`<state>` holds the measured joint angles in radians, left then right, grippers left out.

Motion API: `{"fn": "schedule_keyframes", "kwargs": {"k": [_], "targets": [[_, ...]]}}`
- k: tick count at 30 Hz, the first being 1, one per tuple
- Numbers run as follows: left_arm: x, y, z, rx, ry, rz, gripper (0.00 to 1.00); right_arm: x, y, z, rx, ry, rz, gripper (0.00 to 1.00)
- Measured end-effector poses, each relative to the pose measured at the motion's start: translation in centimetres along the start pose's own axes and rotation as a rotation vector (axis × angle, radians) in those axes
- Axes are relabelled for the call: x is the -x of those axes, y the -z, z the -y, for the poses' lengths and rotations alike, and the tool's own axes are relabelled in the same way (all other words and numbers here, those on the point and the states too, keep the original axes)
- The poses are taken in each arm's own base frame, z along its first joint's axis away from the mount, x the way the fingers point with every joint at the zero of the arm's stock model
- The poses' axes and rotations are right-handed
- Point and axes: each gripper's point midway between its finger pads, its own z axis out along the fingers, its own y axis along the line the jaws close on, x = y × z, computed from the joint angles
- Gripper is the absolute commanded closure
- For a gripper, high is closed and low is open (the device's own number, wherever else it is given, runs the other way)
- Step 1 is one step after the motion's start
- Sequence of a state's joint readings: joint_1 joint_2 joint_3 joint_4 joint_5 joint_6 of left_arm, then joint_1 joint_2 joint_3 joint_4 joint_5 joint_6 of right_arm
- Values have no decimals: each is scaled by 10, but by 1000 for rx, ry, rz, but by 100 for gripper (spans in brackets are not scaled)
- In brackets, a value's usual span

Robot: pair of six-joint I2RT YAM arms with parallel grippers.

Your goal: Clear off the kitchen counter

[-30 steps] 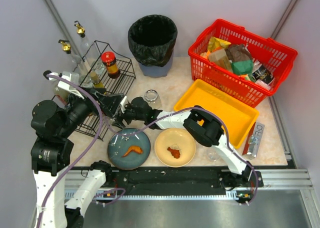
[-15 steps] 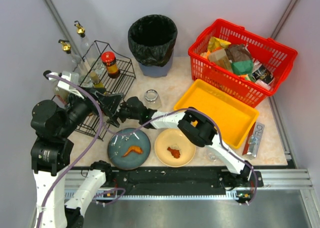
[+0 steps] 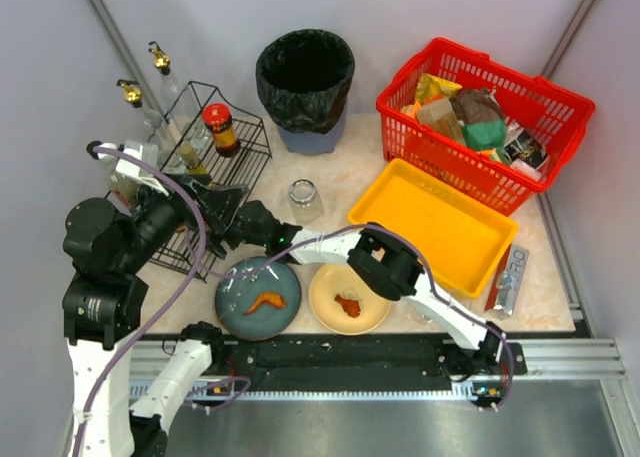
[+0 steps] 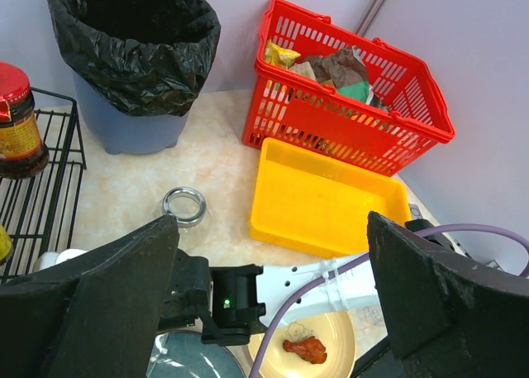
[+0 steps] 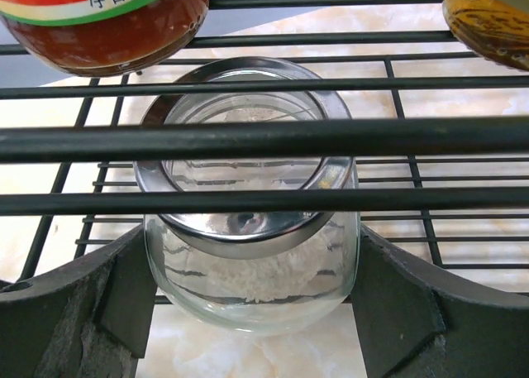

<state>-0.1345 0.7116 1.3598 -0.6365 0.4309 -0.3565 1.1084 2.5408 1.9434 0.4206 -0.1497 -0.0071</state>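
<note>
At far left, the left gripper [image 4: 271,270] hangs wide open by the black wire rack [image 5: 248,138]; under its bars the right gripper [image 5: 250,254] clamps a glass shaker [image 5: 252,299], which may snag a wire and tip onto the kitchen counter [image 3: 350,174] below.

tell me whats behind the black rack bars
A glass jar of whitish grains with a metal lid, held between the right end effector's fingers; a red-sauce jar stands on the bars above. Nearer bars hide strips of the lid.
</note>
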Motion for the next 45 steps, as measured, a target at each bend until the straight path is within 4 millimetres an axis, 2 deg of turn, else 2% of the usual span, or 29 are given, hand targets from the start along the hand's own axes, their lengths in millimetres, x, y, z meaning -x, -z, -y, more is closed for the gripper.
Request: {"fn": "schedule_keyframes", "kwargs": {"k": [16, 20, 26, 31, 34, 38, 45], "targets": [[0, 0, -1, 5, 0, 2, 1, 3, -13, 8, -69, -48, 32, 24], [0, -1, -1, 6, 0, 0, 1, 2, -15, 8, -74, -51, 40, 10], [0, -1, -2, 7, 0, -1, 1, 1, -14, 9, -80, -54, 40, 1], [0, -1, -2, 7, -6, -1, 1, 0, -14, 10, -85, -50, 45, 1], [0, -2, -3, 11, -9, 0, 1, -8, -13, 9, -86, -50, 39, 1], [0, -2, -4, 15, -11, 1, 1, -36, -6, 8, -86, -48, -2, 1], [0, -1, -7, 34, -15, 3, 1, -33, 15, 1, -74, -31, -21, 1]]}}
